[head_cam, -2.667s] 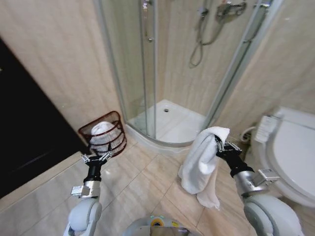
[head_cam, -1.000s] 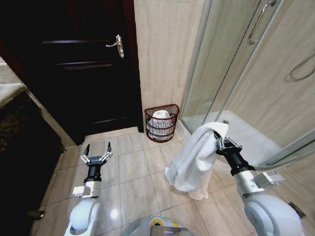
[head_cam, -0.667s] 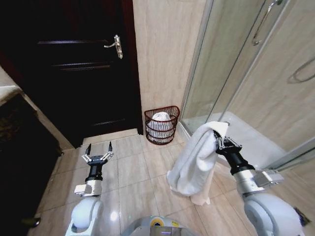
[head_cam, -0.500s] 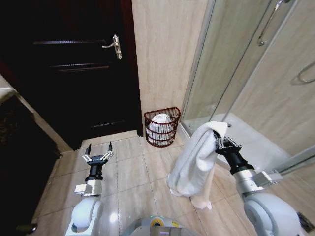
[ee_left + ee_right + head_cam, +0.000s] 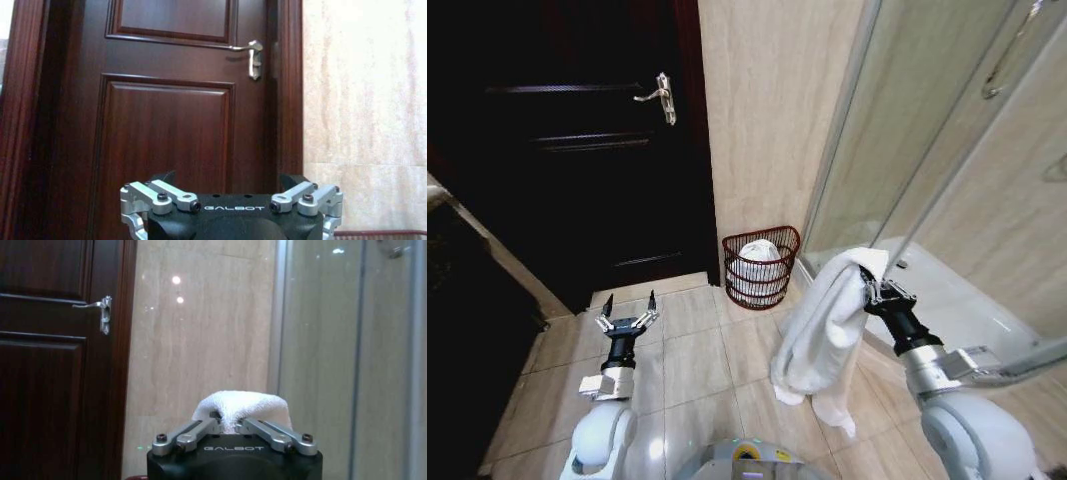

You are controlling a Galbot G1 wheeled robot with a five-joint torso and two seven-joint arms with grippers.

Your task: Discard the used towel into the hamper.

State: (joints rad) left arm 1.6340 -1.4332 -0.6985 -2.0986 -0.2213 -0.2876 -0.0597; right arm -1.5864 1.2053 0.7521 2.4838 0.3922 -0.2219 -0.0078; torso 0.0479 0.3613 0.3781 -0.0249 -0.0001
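1 hamper (image 5: 761, 268) beyond right end effector (image 5: 874, 290)

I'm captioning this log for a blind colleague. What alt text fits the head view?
The right gripper holds a white towel hanging above the tiled floor, short of the hamper, which stands against the wall between a dark door and the shower glass with something white in it. The left gripper is open and empty.

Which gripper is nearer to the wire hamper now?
Roughly equal, the right slightly nearer. The right gripper, shut on the white towel, is right of the hamper; the open left gripper is left.
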